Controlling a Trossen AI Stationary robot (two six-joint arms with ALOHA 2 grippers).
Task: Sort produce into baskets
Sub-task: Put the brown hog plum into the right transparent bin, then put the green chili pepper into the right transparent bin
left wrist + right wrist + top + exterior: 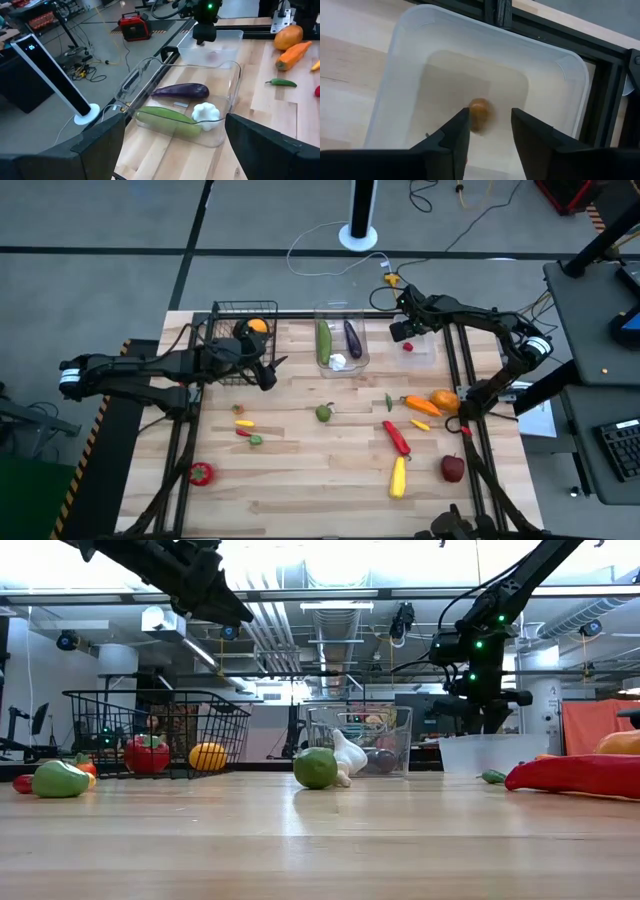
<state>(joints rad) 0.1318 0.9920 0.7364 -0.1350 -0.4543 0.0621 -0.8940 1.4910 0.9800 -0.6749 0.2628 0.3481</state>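
1. Work surface: a table (300,500) of pale wooden planks.
2. Containers along the far edge:
   - A black wire-mesh basket (232,313) stands toward the far left corner.
   - A taller clear plastic bin (342,313) with smooth, rounded corners stands at the middle.
   - A shallower clear bin (428,352) stands toward the right.
3. Left gripper (268,374): I see its fingers spread wide and empty, just in front of the wire basket.
4. Right gripper (403,330): it hangs over the shallower bin. The fingers are parted, and a small round piece (480,114) shows blurred below the gap – I see no pinch on it.
5. View differences:
   - The left wrist view gives the taller bin's contents clearly: a glossy purple eggplant (181,90), a long green cucumber (167,120) and a knobbly white garlic (206,114).
   - Only the low view shows a red pepper (147,753) beside the orange fruit (208,756) inside the wire basket.
6. Loose produce – high view:
   - A long red pepper (396,437), a yellow pepper (398,477) and a red apple (453,468) lie toward the near right corner.
   - A round green piece (323,412) sits at the middle.
   - A red round piece (201,473) sits near the left edge.
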